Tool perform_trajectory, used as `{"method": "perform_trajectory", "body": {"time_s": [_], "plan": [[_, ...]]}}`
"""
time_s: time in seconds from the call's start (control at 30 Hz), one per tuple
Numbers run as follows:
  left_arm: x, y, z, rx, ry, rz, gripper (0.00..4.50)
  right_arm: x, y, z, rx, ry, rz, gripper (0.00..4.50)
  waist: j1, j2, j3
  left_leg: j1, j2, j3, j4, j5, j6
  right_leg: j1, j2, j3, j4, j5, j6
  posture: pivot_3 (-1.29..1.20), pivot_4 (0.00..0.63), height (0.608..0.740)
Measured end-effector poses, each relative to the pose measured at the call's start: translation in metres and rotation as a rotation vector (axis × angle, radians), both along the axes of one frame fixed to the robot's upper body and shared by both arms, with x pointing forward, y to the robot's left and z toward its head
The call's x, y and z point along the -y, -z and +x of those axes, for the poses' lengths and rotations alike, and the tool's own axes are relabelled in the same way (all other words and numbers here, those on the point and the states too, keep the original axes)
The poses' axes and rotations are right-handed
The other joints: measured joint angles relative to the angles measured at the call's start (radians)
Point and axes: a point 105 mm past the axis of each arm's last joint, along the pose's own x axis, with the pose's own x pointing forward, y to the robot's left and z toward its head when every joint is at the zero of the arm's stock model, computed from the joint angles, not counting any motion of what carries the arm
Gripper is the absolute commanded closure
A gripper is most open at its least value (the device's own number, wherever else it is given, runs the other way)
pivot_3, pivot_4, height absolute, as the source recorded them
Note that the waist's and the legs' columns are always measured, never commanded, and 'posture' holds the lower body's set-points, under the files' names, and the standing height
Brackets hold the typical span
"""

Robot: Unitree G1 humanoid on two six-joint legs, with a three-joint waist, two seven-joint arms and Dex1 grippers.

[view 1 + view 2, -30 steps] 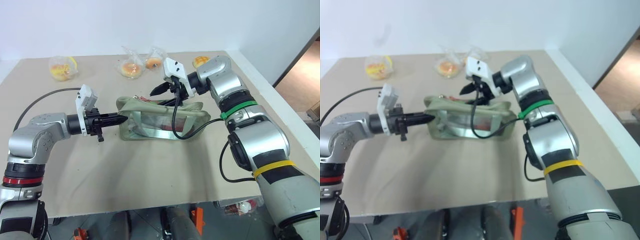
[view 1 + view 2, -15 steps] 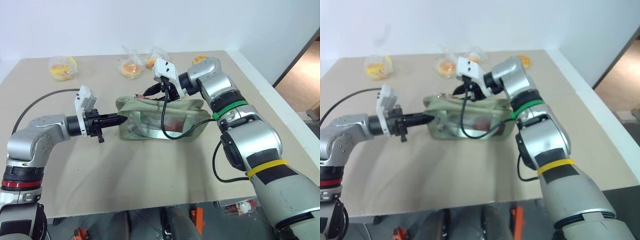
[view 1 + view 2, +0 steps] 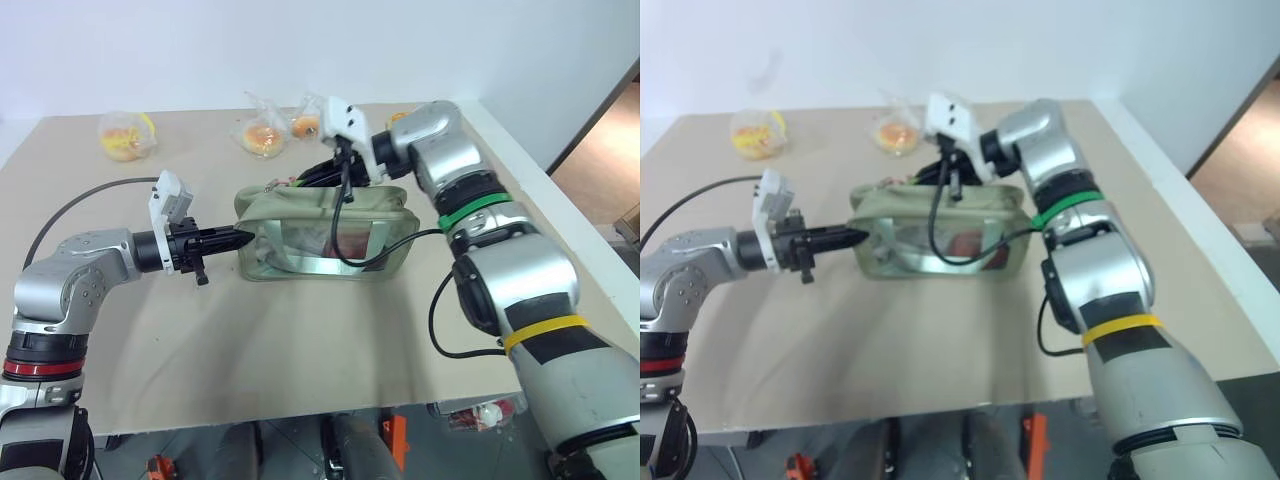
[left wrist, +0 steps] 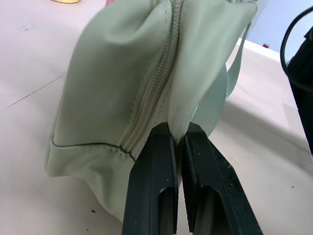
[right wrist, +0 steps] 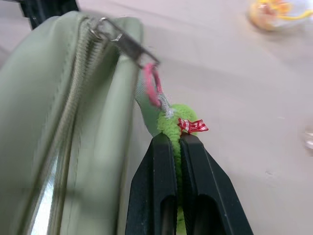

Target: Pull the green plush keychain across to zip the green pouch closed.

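The pale green pouch (image 3: 300,215) stands upright in the middle of the table, clear panel facing me. My left gripper (image 3: 243,238) is shut on a fold of fabric at the pouch's left end, and the left wrist view shows the fold pinched between its fingers (image 4: 152,161). Over the pouch's top edge, my right gripper (image 3: 308,179) is shut on the green plush keychain (image 5: 175,126). A pink ring (image 5: 152,90) joins the keychain to the metal zipper pull (image 5: 128,48), which sits near the left end of the zip.
Three plastic-wrapped buns (image 3: 125,135) (image 3: 262,135) (image 3: 305,123) lie along the back of the table. The right arm's black cable (image 3: 345,240) hangs across the pouch's front. The table's right edge (image 3: 560,215) runs just beyond the right arm.
My right gripper went from open above the pouch's top to shut on the plush keychain, then rose a little. The pouch's top edge now stands higher. The left gripper has kept still.
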Motion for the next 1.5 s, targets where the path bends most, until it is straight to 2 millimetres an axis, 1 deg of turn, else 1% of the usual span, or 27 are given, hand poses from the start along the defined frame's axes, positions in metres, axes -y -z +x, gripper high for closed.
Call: {"method": "perform_trajectory", "body": {"time_s": [0.07, 0.17, 0.3, 0.43, 0.53, 0.7, 0.77, 0.87, 0.93, 0.97, 1.03, 1.13, 1.23, 1.27, 1.33, 1.43, 1.47, 1.5], "plan": [[0.000, 0.000, 0.001, 0.000, -0.001, -0.002, 4.50, 0.009, -0.017, 0.000, 0.041, 0.013, 0.019, 4.47, 0.000, 0.000, 0.000, 0.000, 0.000, 0.000, 0.000, 0.000, 0.000, 0.000, 0.000, 0.000, 0.000, 0.000, 0.000, 0.00, 0.150, 0.740], [0.002, -0.004, 0.002, 0.014, 0.006, -0.007, 4.50, 0.014, -0.038, -0.004, 0.098, 0.003, 0.030, 4.47, -0.001, 0.000, 0.000, 0.001, 0.000, 0.000, -0.001, 0.000, 0.000, 0.000, 0.000, 0.000, 0.000, 0.000, -0.001, 0.00, 0.150, 0.740], [0.006, -0.005, 0.006, 0.016, 0.020, -0.013, 4.50, 0.027, -0.050, -0.008, 0.137, 0.003, 0.019, 4.47, 0.000, 0.000, 0.000, 0.001, 0.000, 0.000, -0.001, 0.000, 0.000, 0.000, 0.000, 0.000, 0.000, 0.000, -0.001, 0.00, 0.150, 0.740], [0.008, -0.005, 0.007, 0.023, 0.034, -0.011, 4.50, 0.037, -0.063, -0.018, 0.198, -0.035, -0.020, 4.47, 0.003, 0.000, 0.000, 0.000, 0.000, 0.000, 0.000, 0.000, -0.001, 0.000, 0.000, 0.000, 0.000, 0.000, 0.000, 0.00, 0.150, 0.740], [0.006, -0.003, 0.008, 0.013, 0.034, -0.010, 4.50, 0.052, -0.068, -0.025, 0.245, -0.036, -0.058, 4.47, 0.004, 0.000, 0.000, 0.000, 0.000, 0.000, 0.000, 0.000, -0.001, 0.000, -0.001, 0.000, 0.000, -0.001, 0.000, 0.00, 0.150, 0.740], [0.006, -0.002, 0.008, 0.009, 0.040, -0.009, 4.50, 0.081, -0.063, -0.032, 0.307, 0.002, -0.172, 4.47, 0.004, 0.000, 0.000, 0.000, 0.000, 0.000, 0.000, 0.000, -0.001, 0.000, 0.000, 0.000, 0.000, -0.001, 0.000, 0.00, 0.150, 0.740], [0.006, -0.002, 0.008, 0.009, 0.041, -0.009, 4.50, 0.098, -0.064, -0.035, 0.378, 0.026, -0.278, 4.47, 0.004, 0.000, 0.000, 0.000, 0.000, 0.000, 0.000, -0.001, -0.001, 0.000, 0.000, 0.000, 0.000, -0.002, -0.002, 0.00, 0.150, 0.740], [0.006, -0.002, 0.008, 0.007, 0.041, -0.008, 4.50, 0.132, -0.063, -0.037, 0.488, 0.090, -0.505, 4.47, 0.007, 0.000, 0.000, 0.000, -0.001, 0.000, 0.000, -0.001, -0.002, 0.000, -0.001, 0.000, 0.000, -0.004, -0.005, 0.00, 0.150, 0.740], [0.006, -0.001, 0.008, 0.006, 0.041, -0.009, 4.50, 0.160, -0.056, -0.036, 0.526, 0.148, -0.657, 4.47, 0.006, 0.000, 0.000, 0.001, -0.001, 0.001, 0.000, -0.002, -0.003, 0.000, -0.001, 0.001, -0.001, -0.005, -0.005, 0.00, 0.150, 0.740], [0.006, -0.002, 0.008, 0.006, 0.042, -0.009, 4.50, 0.166, -0.053, -0.035, 0.532, 0.158, -0.692, 4.47, 0.006, 0.000, 0.000, 0.001, -0.001, 0.002, 0.000, -0.002, -0.003, 0.000, -0.001, 0.001, -0.001, -0.005, -0.005, 0.00, 0.150, 0.740], [0.007, -0.001, 0.007, 0.003, 0.051, -0.010, 4.50, 0.168, -0.048, -0.033, 0.542, 0.160, -0.711, 4.47, -0.002, 0.000, 0.000, 0.002, 0.000, 0.004, -0.001, -0.002, -0.003, -0.001, 0.000, 0.004, 0.000, -0.004, -0.005, 0.00, 0.150, 0.740], [0.007, -0.002, 0.005, -0.001, 0.063, -0.010, 4.50, 0.173, -0.043, -0.034, 0.503, 0.180, -0.670, 4.47, -0.002, 0.000, 0.000, 0.004, 0.000, 0.004, -0.001, -0.002, -0.003, -0.001, 0.001, 0.005, 0.000, -0.004, -0.005, 0.00, 0.150, 0.740], [0.006, -0.002, 0.004, -0.017, 0.066, -0.014, 4.50, 0.184, -0.028, -0.035, 0.487, 0.206, -0.665, 4.47, 0.001, 0.000, 0.000, 0.004, 0.000, 0.004, -0.001, -0.002, -0.004, 0.000, 0.000, 0.005, 0.000, -0.005, -0.005, 0.00, 0.150, 0.740], [0.005, -0.003, 0.003, -0.019, 0.064, -0.014, 4.50, 0.187, -0.021, -0.035, 0.481, 0.210, -0.667, 4.47, 0.001, 0.000, 0.000, 0.003, 0.000, 0.004, -0.001, -0.002, -0.004, 0.000, 0.000, 0.006, 0.000, -0.005, -0.005, 0.00, 0.150, 0.740], [0.002, -0.004, 0.003, -0.024, 0.054, -0.011, 4.50, 0.190, 0.002, -0.036, 0.445, 0.208, -0.667, 4.47, 0.001, 0.000, 0.000, 0.004, 0.000, 0.006, 0.000, -0.003, -0.005, 0.000, 0.000, 0.007, 0.000, -0.005, -0.004, 0.00, 0.150, 0.740], [-0.001, -0.003, 0.003, -0.031, 0.038, -0.007, 4.50, 0.186, 0.054, -0.041, 0.362, 0.189, -0.639, 4.47, 0.000, 0.000, 0.000, 0.004, 0.000, 0.007, 0.000, -0.003, -0.005, 0.000, 0.000, 0.009, 0.001, -0.004, -0.001, 0.00, 0.150, 0.740], [-0.001, -0.003, 0.004, -0.032, 0.037, -0.008, 4.50, 0.184, 0.062, -0.042, 0.346, 0.184, -0.632, 4.47, -0.001, 0.000, 0.000, 0.005, 0.000, 0.007, 0.000, -0.003, -0.005, 0.000, 0.001, 0.009, 0.001, -0.003, 0.000, 0.00, 0.150, 0.740], [-0.001, -0.003, 0.003, -0.032, 0.038, -0.008, 4.50, 0.181, 0.067, -0.043, 0.344, 0.180, -0.629, 4.47, -0.001, 0.000, 0.000, 0.005, 0.000, 0.007, 0.000, -0.003, -0.005, 0.000, 0.001, 0.009, 0.001, -0.003, 0.001, 0.00, 0.150, 0.740]]}}
